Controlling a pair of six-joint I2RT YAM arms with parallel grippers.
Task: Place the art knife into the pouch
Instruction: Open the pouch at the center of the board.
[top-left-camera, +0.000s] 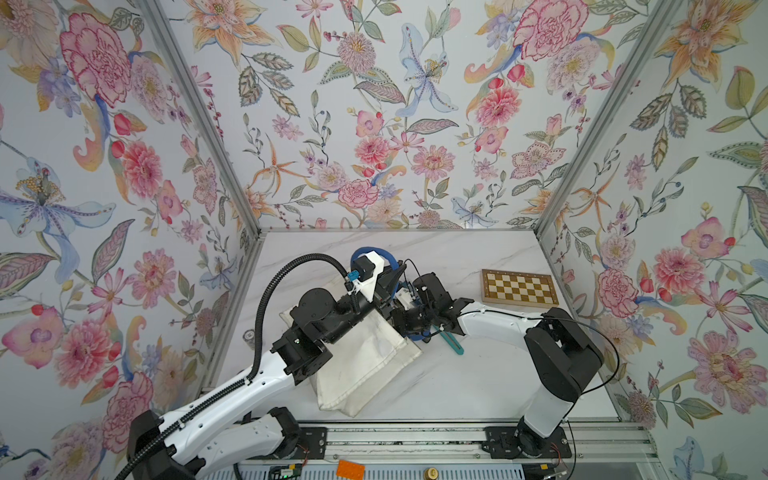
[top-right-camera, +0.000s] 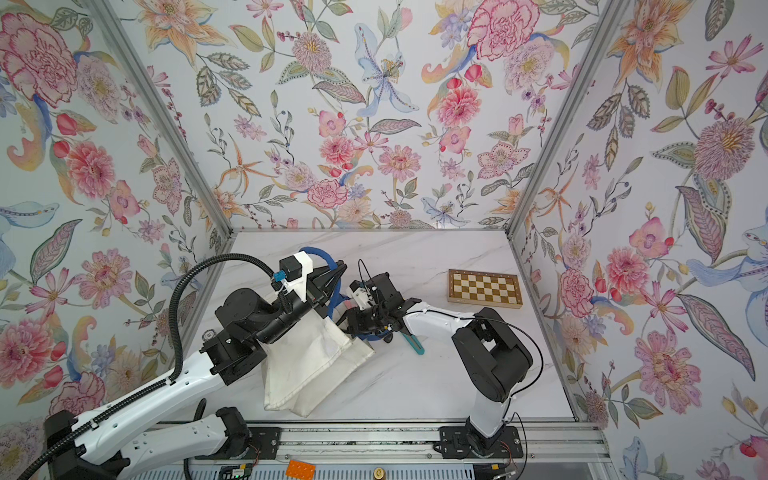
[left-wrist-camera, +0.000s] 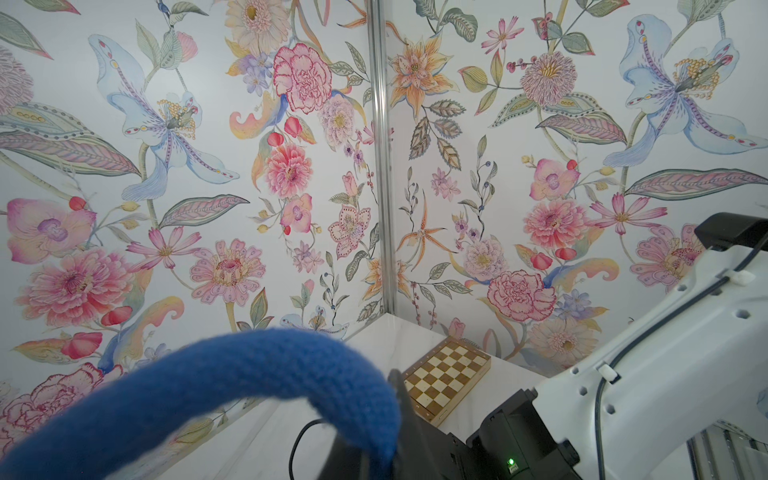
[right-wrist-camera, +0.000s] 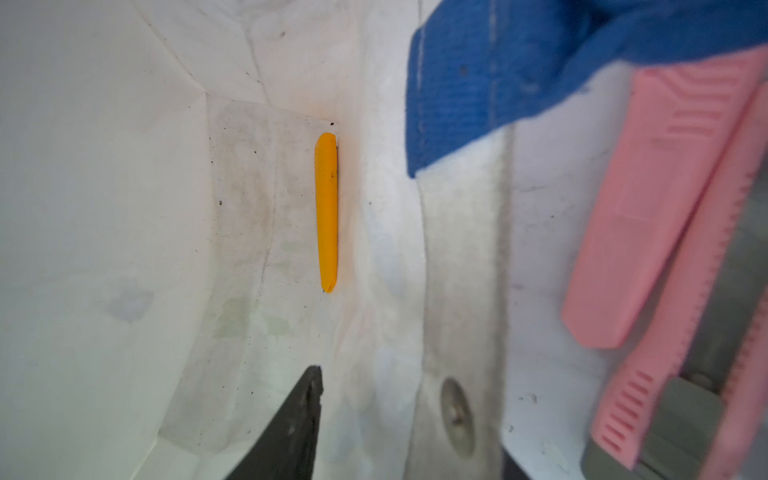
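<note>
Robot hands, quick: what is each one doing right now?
Left hand: closed on the blue handle of the pouch.
Right hand: at the mouth of the pouch; cannot tell what it is doing there.

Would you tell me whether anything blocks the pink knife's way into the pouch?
Perhaps: in the right wrist view a blue strap at the rim crosses the far end of the pink knife. Past it the pouch gapes open, with only an orange knife at its bottom.

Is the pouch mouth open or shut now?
Open: the right wrist view looks inside the pouch, where an orange knife lies.
</note>
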